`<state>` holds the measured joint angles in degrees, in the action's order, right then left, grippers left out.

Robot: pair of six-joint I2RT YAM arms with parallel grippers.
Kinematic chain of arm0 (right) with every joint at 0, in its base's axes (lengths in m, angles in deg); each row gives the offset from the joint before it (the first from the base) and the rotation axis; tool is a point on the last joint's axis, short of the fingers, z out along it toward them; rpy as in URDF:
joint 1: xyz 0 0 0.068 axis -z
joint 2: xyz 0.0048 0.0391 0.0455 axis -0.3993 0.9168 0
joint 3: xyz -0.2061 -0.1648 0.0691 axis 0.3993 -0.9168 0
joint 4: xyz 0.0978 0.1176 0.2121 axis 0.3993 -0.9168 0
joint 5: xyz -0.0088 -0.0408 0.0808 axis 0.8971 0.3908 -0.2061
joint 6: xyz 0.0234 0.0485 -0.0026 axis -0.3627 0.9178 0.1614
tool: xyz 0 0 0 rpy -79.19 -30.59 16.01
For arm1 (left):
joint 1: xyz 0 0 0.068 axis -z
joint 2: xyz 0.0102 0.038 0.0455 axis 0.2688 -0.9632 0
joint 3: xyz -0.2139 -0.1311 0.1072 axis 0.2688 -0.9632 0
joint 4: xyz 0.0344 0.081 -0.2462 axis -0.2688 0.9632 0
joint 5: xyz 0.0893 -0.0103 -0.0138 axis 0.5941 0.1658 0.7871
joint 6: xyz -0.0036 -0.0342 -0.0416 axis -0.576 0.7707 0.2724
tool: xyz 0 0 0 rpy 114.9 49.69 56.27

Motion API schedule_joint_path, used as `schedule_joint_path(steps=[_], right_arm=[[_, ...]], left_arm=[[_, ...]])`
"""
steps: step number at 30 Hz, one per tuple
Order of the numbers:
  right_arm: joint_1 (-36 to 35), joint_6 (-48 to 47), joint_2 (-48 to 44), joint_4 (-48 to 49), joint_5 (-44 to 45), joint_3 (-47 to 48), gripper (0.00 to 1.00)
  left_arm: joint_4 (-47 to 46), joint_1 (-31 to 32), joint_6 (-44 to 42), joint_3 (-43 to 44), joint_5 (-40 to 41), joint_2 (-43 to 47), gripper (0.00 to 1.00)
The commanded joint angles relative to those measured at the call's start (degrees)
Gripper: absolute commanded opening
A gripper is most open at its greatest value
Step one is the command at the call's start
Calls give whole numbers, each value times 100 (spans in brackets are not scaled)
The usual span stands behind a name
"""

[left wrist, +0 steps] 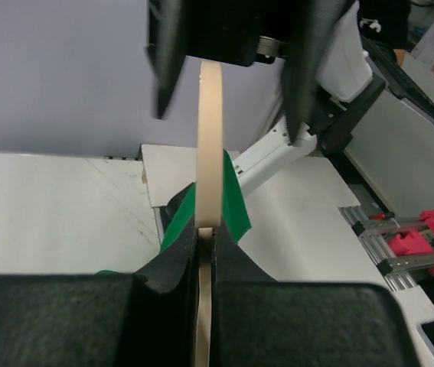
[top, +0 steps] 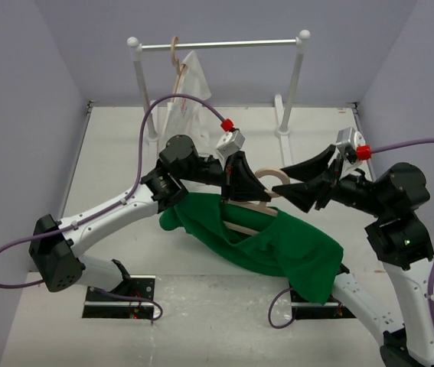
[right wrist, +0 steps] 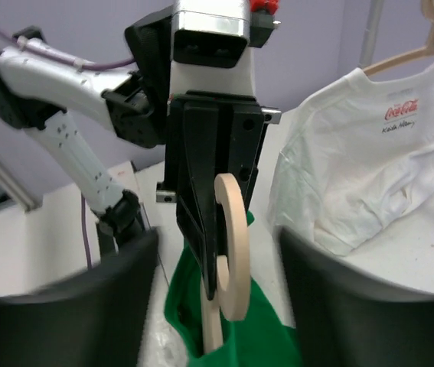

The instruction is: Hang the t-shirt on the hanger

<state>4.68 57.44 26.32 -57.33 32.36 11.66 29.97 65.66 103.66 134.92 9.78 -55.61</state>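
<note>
- L claw clenched on the hanger, at the neck just below the hook. L wrist cam shows both pads pinching the tan wood edge-on.
- Hanger is held up above mid tabletop, between the two arms, hook end pointing toward the R arm.
- Green t-shirt is bunched over the hanger's arms and spills toward the near edge. Part of one wooden arm shows above the cloth.
- R claw released, jaws spread wide, one finger on each side of the hook and not touching it.
- Back of tabletop: rack w/ a white t-shirt on a 2nd hanger.
</note>
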Motion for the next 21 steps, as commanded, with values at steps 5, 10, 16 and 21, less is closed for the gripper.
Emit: schedule_joint_path(steps=[5,10,16,21], right_arm=[[-22,455,-1104,-1438,4358,-100,99],[-22,416,-1837,-1812,4806,-705,99],[-22,31,-1605,-1736,4735,-1175,87],[-22,-44,-1517,-1113,4226,-1437,75]], left_arm=[[2189,-564,-762,1156,1471,872,0],[3350,-862,-1104,2049,1764,1197,0],[3861,-875,-1047,3022,1734,1240,0],[4014,-876,-912,3464,1615,1179,0]])
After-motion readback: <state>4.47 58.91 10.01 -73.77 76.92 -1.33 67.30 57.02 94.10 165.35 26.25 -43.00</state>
